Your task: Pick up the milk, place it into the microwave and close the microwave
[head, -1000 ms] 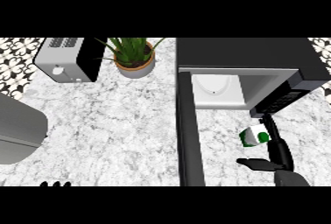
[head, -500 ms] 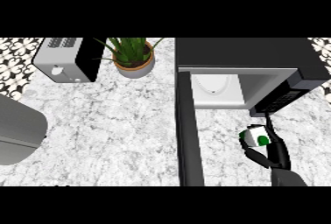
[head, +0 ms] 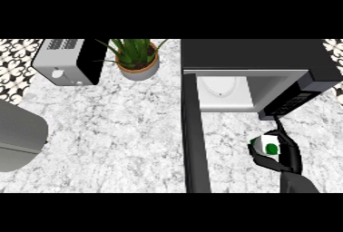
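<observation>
At the counter's near right edge, the right hand has its fingers curled round the milk carton, just right of the open microwave door. Beyond it, the microwave stands open, cavity facing forward. Farther left stand a potted plant and a toaster.

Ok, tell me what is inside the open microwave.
Inside the microwave, only its pale floor with a white round plate shows. Its roof covers the back. The milk is outside, in the right hand.
</observation>
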Controlling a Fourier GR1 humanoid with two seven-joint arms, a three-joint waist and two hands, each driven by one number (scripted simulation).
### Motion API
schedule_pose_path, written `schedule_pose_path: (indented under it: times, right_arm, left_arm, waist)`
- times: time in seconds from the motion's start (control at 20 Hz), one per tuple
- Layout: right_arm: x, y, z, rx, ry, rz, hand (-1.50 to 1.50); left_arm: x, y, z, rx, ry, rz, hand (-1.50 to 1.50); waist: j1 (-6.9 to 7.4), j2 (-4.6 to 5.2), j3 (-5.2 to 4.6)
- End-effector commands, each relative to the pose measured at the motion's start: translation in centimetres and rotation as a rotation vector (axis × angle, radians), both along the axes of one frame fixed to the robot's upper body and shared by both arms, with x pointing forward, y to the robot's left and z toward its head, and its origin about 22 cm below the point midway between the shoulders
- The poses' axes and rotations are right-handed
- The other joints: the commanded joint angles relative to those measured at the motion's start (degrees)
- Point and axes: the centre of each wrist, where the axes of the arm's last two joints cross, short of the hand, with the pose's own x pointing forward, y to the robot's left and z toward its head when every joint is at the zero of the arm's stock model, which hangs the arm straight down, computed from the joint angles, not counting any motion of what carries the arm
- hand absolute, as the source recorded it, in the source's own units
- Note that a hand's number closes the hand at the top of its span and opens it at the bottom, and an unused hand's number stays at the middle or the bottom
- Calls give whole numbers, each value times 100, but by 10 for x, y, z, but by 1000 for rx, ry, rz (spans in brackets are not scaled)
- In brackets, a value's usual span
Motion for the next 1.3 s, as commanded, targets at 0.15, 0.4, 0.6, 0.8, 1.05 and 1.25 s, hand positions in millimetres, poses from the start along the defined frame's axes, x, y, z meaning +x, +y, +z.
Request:
schedule_pose_path:
  times: [0.15,0.4,0.6,0.8,1.05,1.25]
  right_arm:
    - [24,17,11,-19,-152,29,150]
    - [28,37,10,7,-203,3,150]
    - [25,9,19,8,-211,7,150]
    - [22,32,15,-8,-215,27,150]
    - [6,18,28,-8,-215,48,150]
    - [-29,20,37,-50,-158,55,150]
  left_arm:
    - [1,1,-4,-5,-4,-9,-150]
    - [-6,-6,3,1,7,-3,-150]
    - [-9,-8,6,-16,1,-1,-150]
    - [-6,-3,-2,-9,-1,16,-150]
    - [-12,-14,8,-14,12,5,-150]
    - [-19,9,9,-9,21,-5,-150]
  waist:
    - [120,-40,-12]
    - [102,-58,-14]
    - [24,-87,-24]
    - [-41,-107,-35]
    - [-118,-131,-41]
    - [-160,-144,-50]
